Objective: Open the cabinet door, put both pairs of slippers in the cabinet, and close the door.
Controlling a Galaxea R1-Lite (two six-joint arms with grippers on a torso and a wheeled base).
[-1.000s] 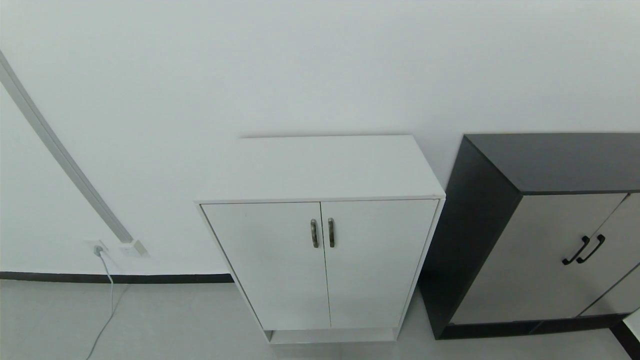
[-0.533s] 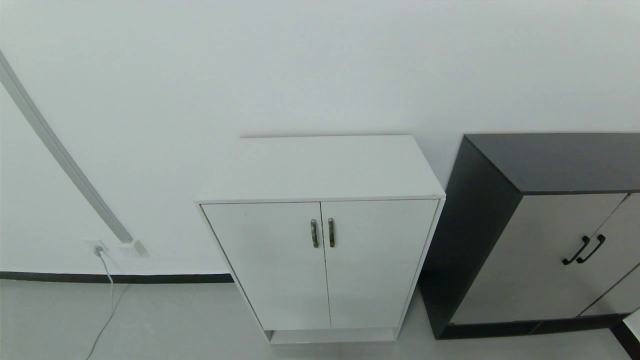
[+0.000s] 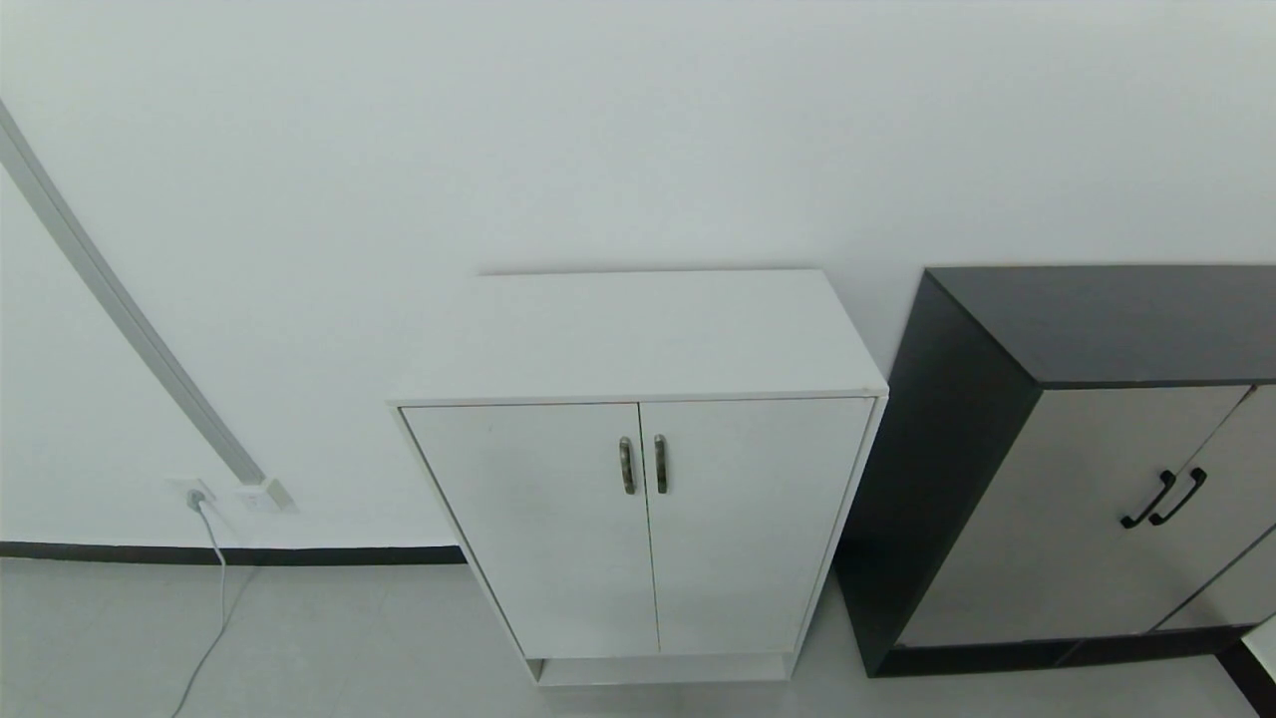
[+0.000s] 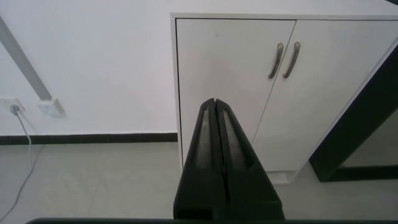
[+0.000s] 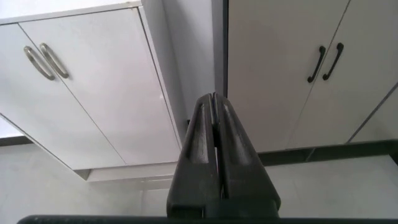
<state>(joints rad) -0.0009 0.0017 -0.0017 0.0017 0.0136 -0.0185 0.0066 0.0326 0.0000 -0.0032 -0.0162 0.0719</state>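
Note:
A white two-door cabinet (image 3: 638,519) stands against the wall, both doors closed, with two metal handles (image 3: 643,465) side by side at the middle seam. The left wrist view has the cabinet (image 4: 249,81) some way ahead, and my left gripper (image 4: 215,102) is shut with nothing in it, facing the left door. My right gripper (image 5: 214,98) is shut and empty too, held short of the gap between the white cabinet (image 5: 93,93) and the dark one.
A dark cabinet (image 3: 1077,449) with grey doors and black handles (image 3: 1163,498) stands right of the white one. A wall socket with a cable (image 3: 204,519) sits low on the left wall. Grey floor lies in front.

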